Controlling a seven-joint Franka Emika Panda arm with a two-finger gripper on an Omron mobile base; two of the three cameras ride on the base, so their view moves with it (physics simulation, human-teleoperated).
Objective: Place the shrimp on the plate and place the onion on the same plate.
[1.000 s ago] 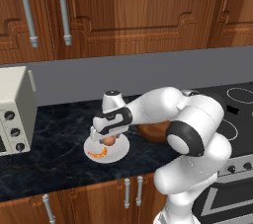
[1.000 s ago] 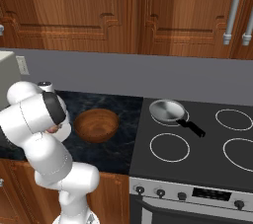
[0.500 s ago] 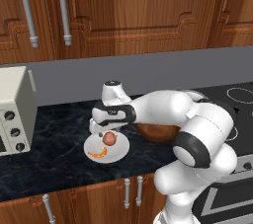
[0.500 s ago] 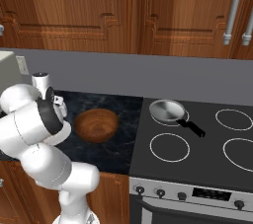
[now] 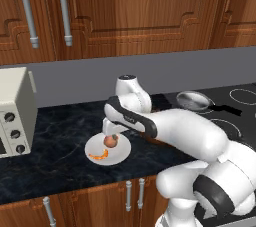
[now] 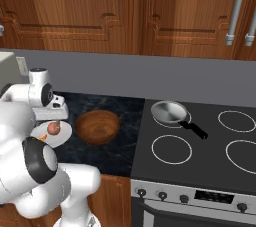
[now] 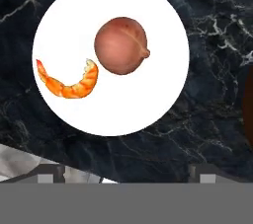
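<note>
The white plate (image 7: 148, 85) lies on the dark marble counter. On it rests the pinkish-brown onion (image 7: 120, 45), with the curved orange shrimp (image 7: 69, 87) just beside it, almost touching. The left base view has the plate (image 5: 95, 147) holding the onion (image 5: 111, 141) and the shrimp (image 5: 100, 156). My gripper (image 5: 111, 132) hangs open a little above the onion, holding nothing. From the right base view the gripper (image 6: 54, 119) is over the plate (image 6: 62, 133), the onion (image 6: 53, 128) and the shrimp (image 6: 43, 137). My gripper (image 7: 126, 174) has its fingertips wide apart in the hand view.
A brown wooden bowl (image 6: 97, 127) stands right of the plate. A grey frying pan (image 6: 170, 112) with a black handle sits on the stove (image 6: 200, 171) farther right. A cream toaster oven (image 5: 12, 111) stands at the counter's left.
The hand has lifted away from the plate, leaving the onion lying beside the shrimp. The arm's elbow has swung around.
</note>
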